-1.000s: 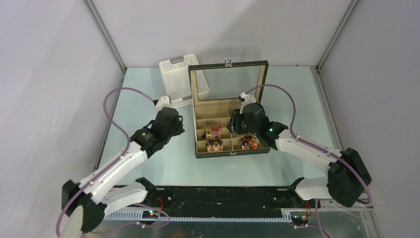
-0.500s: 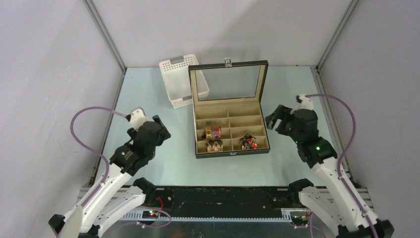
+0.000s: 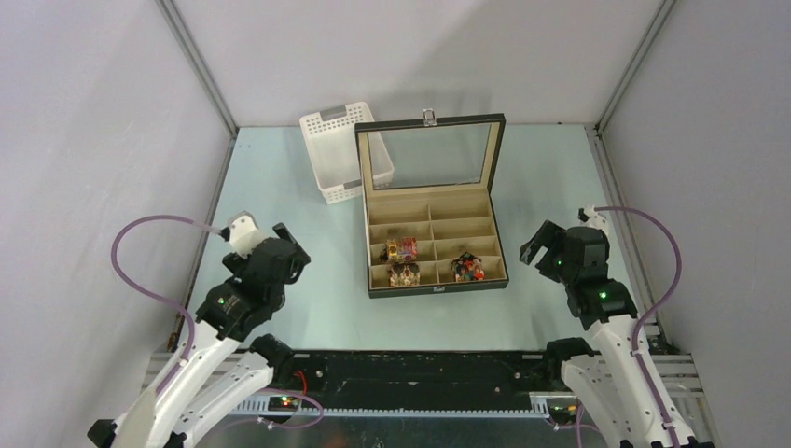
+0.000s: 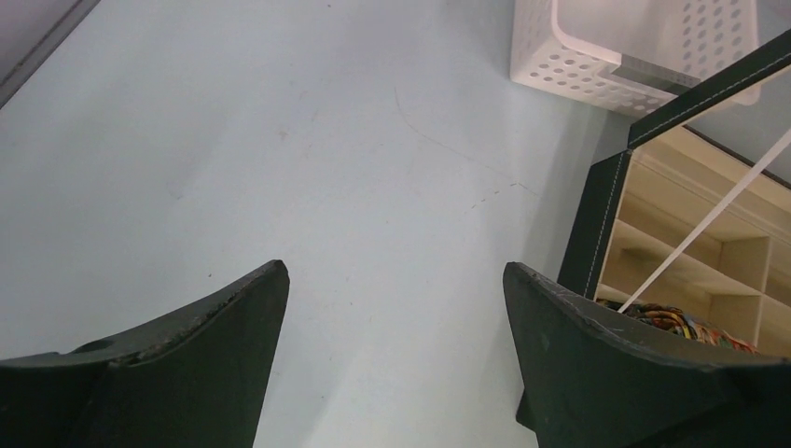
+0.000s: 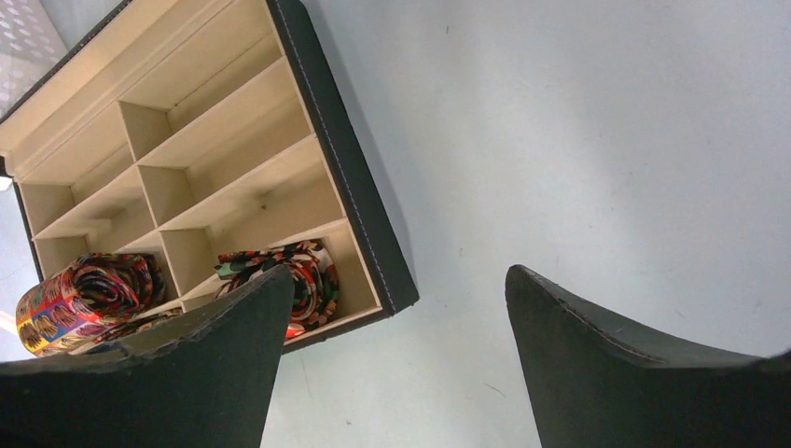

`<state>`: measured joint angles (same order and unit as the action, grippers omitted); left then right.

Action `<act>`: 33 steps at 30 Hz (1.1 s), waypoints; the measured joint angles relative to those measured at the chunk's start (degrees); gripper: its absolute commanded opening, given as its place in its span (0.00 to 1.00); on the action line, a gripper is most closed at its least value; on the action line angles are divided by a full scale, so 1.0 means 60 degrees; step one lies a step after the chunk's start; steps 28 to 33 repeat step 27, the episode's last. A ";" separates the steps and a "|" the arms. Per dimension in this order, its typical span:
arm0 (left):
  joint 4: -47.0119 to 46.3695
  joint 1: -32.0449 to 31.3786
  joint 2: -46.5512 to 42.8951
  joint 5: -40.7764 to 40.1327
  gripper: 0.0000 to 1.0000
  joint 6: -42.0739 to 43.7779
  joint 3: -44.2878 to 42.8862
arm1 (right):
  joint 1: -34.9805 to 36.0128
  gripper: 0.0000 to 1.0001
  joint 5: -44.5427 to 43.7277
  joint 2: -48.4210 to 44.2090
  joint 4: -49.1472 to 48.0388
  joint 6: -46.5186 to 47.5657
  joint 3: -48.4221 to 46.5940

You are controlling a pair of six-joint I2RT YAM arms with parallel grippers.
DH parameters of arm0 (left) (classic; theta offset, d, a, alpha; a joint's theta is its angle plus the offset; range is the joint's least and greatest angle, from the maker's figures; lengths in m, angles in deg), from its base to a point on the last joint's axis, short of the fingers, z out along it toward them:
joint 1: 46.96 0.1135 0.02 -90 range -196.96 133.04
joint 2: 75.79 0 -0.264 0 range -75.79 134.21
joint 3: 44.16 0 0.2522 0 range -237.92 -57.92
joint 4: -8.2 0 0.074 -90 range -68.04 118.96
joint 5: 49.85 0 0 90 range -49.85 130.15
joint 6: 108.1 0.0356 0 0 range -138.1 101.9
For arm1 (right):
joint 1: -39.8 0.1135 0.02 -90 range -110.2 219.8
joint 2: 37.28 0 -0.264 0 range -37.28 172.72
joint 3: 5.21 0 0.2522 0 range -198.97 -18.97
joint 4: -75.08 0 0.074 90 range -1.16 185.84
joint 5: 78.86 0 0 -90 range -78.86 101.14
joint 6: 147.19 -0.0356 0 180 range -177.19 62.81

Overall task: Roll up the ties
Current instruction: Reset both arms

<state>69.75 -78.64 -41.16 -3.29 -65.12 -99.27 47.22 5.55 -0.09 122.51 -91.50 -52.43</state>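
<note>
Three rolled ties lie coiled in the front compartments of the black box (image 3: 374, 245): one (image 3: 402, 248) in the second row left, one (image 3: 405, 273) front left, one (image 3: 467, 269) front right. In the right wrist view the dark red coil (image 5: 308, 273) and the orange coil (image 5: 84, 294) show inside the box (image 5: 350, 177). My left gripper (image 3: 290, 245) is open over bare table, left of the box. My right gripper (image 3: 538, 245) is open over bare table, right of the box. Neither holds anything. In the left wrist view a tie (image 4: 676, 322) peeks past the right finger.
A white perforated basket (image 3: 337, 150) stands at the back left, touching the box's raised glass lid (image 3: 431, 151). The same basket (image 4: 597, 51) shows at the top of the left wrist view. The box's four rear compartments hold nothing. Grey walls close in the table.
Both arms have pulled back from the box towards the near corners, the left to the left, the right to the right. Both grippers have opened wide. The ties stay in the box.
</note>
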 measured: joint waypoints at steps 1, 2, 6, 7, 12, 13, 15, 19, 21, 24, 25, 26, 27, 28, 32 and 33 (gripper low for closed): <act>0.0047 0.0000 0.0004 -0.0047 0.93 -0.0029 0.0000 | -0.0007 0.87 0.0004 0.0029 -0.0004 0.0000 0.0000; 0.0080 0.0000 0.0004 -0.0095 0.94 -0.0084 0.0000 | -0.0007 0.87 0.0025 0.0066 -0.0004 0.0000 0.0000; 0.0138 0.0000 -0.0040 -0.0237 0.96 -0.0142 0.0015 | -0.0007 0.88 0.0033 0.0164 -0.0058 0.0004 0.0000; 0.0124 0.0000 -0.0102 -0.0248 0.97 -0.0160 0.0051 | -0.0007 0.89 0.0033 0.0178 -0.0076 0.0007 0.0000; 0.0138 0.0000 -0.0353 -0.0284 0.99 -0.0164 0.0233 | -0.0007 0.97 0.0025 0.0197 -0.0113 0.0047 0.0000; 0.0138 0.0000 -0.0372 -0.0302 0.99 -0.0164 0.0240 | -0.0007 0.98 0.0022 0.0197 -0.0117 0.0051 0.0000; 0.0135 0.0000 -0.0404 -0.0328 1.00 -0.0164 0.0259 | -0.0007 0.99 -0.0004 0.0197 -0.0124 0.0058 0.0000; 0.0138 0.0000 -0.0426 -0.0448 1.00 -0.0171 0.0284 | -0.0007 0.99 -0.0015 0.0204 -0.0127 0.0073 0.0000; 0.0142 0.0000 -0.0423 -0.0488 1.00 -0.0175 0.0331 | -0.0007 0.99 -0.0015 0.0219 -0.0127 0.0076 0.0000; 0.0204 0.0000 -0.0419 -0.0488 1.00 -0.0178 0.0372 | -0.0007 0.99 -0.0033 0.0219 -0.0127 0.0080 0.0000; 0.0204 0.0000 -0.0430 -0.0488 1.00 -0.0178 0.0375 | -0.0007 0.99 -0.0040 0.0219 -0.0127 0.0080 0.0000; 0.0197 0.0000 -0.0459 -0.0477 1.00 -0.0171 0.0375 | -0.0007 0.99 -0.0040 0.0219 -0.0127 0.0080 0.0000; 0.0193 0.0000 -0.0499 -0.0477 1.00 -0.0168 0.0375 | -0.0007 0.99 -0.0040 0.0219 -0.0127 0.0080 -0.0004; 0.0193 0.0000 -0.0499 -0.0477 1.00 -0.0168 0.0375 | -0.0007 0.99 -0.0040 0.0219 -0.0127 0.0080 -0.0004; 0.0193 0.0000 -0.0499 -0.0477 1.00 -0.0168 0.0375 | -0.0007 0.99 -0.0040 0.0219 -0.0127 0.0080 -0.0004; 0.0193 0.0000 -0.0499 -0.0477 1.00 -0.0168 0.0375 | -0.0007 0.99 -0.0040 0.0219 -0.0127 0.0080 -0.0004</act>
